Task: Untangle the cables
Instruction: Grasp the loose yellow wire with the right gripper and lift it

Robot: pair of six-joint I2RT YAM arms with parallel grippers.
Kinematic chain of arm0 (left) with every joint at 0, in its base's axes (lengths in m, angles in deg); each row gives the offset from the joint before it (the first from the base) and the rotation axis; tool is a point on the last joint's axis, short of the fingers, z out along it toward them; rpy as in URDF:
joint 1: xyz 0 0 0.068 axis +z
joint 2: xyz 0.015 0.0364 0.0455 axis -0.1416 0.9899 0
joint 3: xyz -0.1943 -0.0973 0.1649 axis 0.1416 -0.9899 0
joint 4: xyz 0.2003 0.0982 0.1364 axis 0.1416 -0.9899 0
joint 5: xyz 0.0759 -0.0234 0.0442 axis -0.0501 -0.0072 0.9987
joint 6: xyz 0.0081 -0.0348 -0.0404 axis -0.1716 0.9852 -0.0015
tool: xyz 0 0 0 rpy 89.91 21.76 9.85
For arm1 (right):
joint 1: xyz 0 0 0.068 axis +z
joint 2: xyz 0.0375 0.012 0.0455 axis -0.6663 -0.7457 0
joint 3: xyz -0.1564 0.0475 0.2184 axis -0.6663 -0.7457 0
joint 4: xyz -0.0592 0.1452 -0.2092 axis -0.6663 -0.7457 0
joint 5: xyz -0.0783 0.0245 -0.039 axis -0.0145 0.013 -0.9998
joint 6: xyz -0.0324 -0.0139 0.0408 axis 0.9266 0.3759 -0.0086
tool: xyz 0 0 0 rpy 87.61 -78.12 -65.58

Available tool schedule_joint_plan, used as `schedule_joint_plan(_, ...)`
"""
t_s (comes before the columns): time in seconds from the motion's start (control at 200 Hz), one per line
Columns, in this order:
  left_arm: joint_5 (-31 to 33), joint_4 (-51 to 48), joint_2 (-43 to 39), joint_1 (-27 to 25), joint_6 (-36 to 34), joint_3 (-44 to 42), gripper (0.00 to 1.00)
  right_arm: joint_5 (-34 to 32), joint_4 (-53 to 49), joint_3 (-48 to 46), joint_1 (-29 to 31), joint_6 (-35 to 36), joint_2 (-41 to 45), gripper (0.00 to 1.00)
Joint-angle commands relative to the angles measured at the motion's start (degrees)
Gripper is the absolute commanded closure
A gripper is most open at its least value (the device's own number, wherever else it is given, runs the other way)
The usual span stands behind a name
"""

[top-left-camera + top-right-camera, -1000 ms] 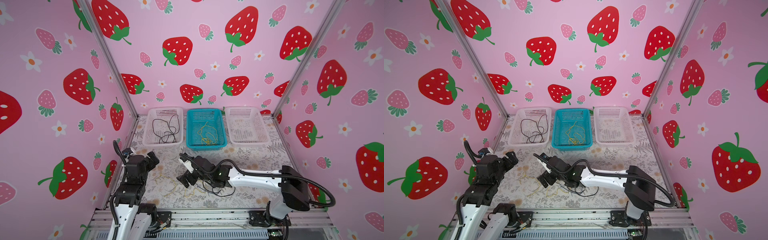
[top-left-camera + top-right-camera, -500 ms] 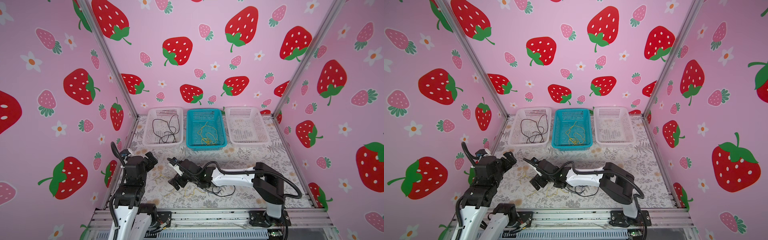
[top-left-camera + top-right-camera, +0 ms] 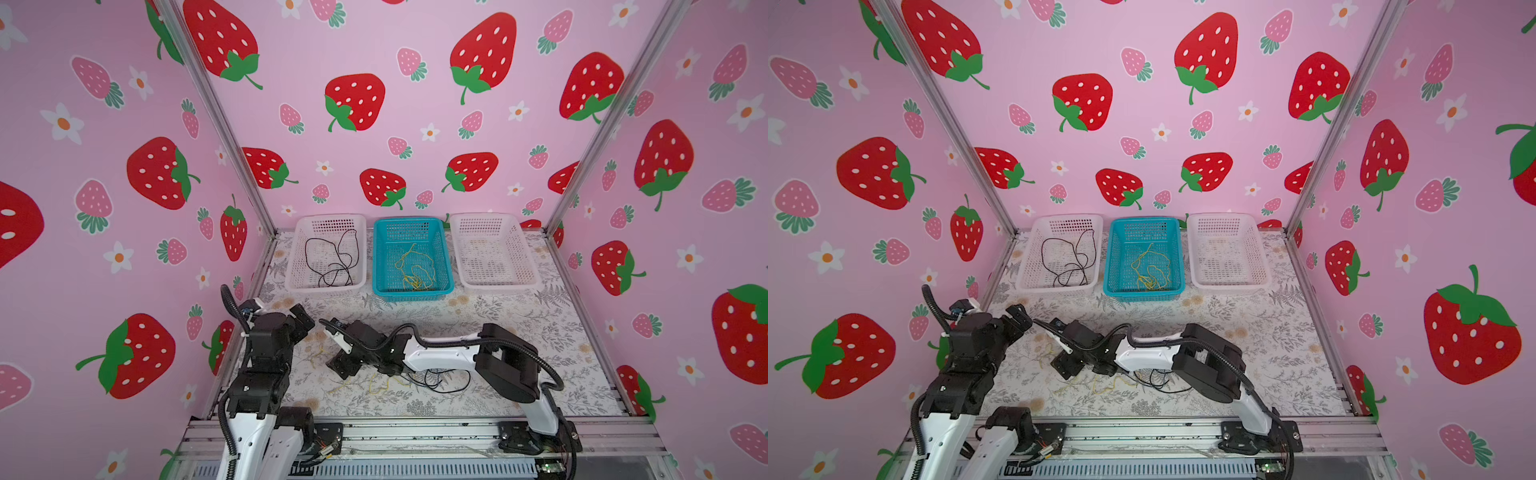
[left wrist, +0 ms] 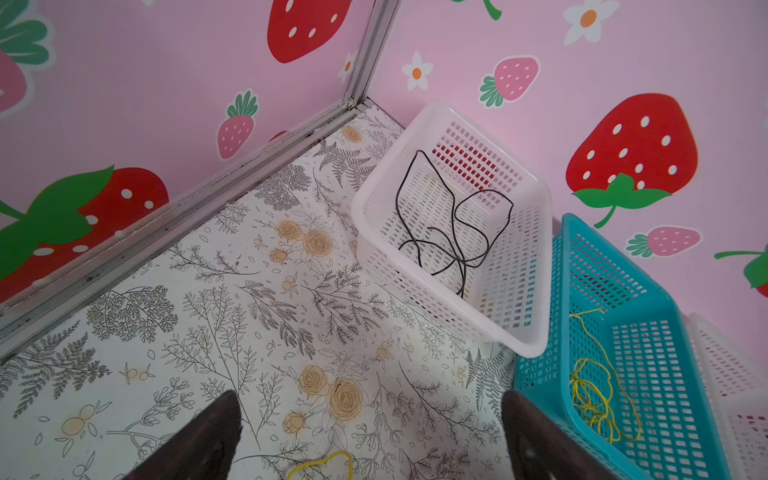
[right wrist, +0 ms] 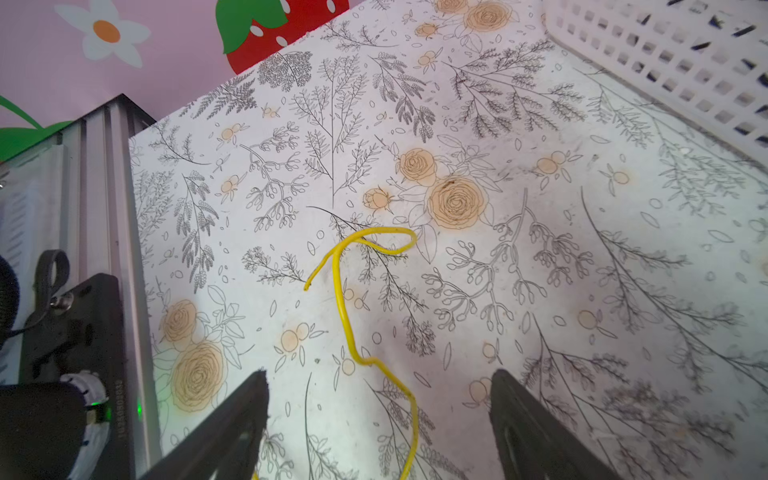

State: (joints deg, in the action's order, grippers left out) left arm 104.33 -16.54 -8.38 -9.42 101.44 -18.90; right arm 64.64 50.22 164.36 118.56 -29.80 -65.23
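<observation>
cables (image 3: 407, 380) lie in a loose heap of yellow and black on the bench (image 3: 519, 332), near its front edge, and we see them half hidden under the right arm (image 3: 440, 357) in both top views. the right tool (image 5: 379, 376) hangs low over one yellow cable (image 5: 345, 316), fingers apart, the strand running between them across the floral surface, and we can't make out either finger touching it. over on the left, the left tool (image 4: 370, 401) is spread wide above the bench, aimed toward the far corner. at the far edge of the bench we have three baskets side by side. the left white basket (image 3: 324, 287) holds a black cable (image 3: 332, 262). the blue basket (image 3: 411, 293) in the middle holds a yellow tangle (image 3: 415, 270). the right white basket (image 3: 498, 286) sits just beside it.
</observation>
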Motion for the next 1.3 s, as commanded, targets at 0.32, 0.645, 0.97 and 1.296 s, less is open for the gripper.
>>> schedule_joint_plan(0.32, 1.77, -0.79, -0.59, 0.56, 0.91, 0.32, 0.01, 0.81, -1.35, 6.56, 0.66, 0.74, -5.65, 0.48)
schedule_joint_plan(0.645, 1.67, -0.77, -0.67, 0.69, 0.93, 0.37, 0.01, -0.25, -1.69, 7.27, 0.65, 0.92, -6.69, 0.66)
schedule_joint_plan(0.97, 1.41, -0.60, -0.79, 0.71, 0.94, 0.28, 0.01, -1.03, -2.34, 7.02, 0.66, 1.01, -6.04, 0.79)
schedule_joint_plan(1.296, 1.33, -0.52, -0.82, 0.75, 0.91, 0.12, 0.01, -3.05, -2.46, 5.55, 0.66, 1.67, -3.06, 0.88)
